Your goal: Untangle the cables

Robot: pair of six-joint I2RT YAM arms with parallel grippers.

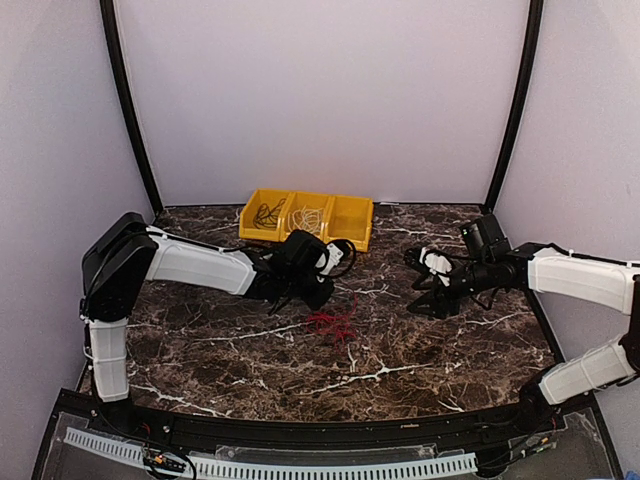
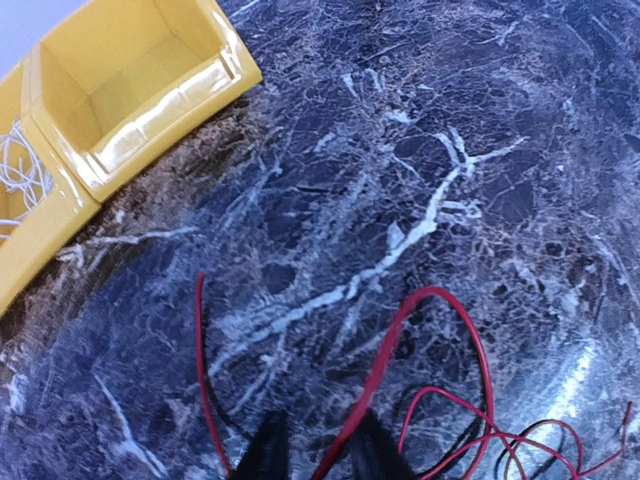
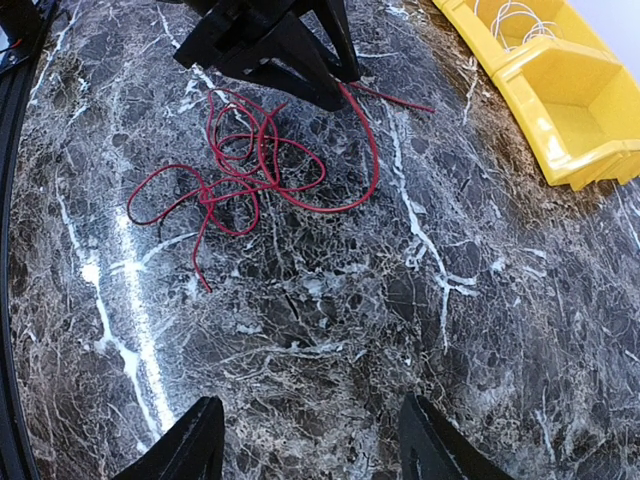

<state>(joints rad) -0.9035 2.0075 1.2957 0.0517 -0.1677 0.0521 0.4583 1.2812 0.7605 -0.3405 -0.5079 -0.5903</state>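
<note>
A tangle of thin red cable (image 1: 331, 322) lies on the dark marble table (image 1: 400, 370), between the two arms. My left gripper (image 1: 318, 292) is right over its far left edge. In the left wrist view its jaws (image 2: 322, 455) stand close together, with a raised red strand (image 2: 400, 350) running out from between them. The thin dark lines beside the loops are shadows. My right gripper (image 1: 428, 290) is open and empty, hovering to the right of the tangle (image 3: 235, 165). Its fingers (image 3: 190, 445) stand wide apart over bare marble.
A yellow three-compartment bin (image 1: 305, 217) stands at the back centre. It holds dark cables on the left and white cables (image 2: 20, 170) in the middle; the right compartment (image 3: 580, 110) is empty. The left gripper body (image 3: 265, 45) looms above the tangle in the right wrist view.
</note>
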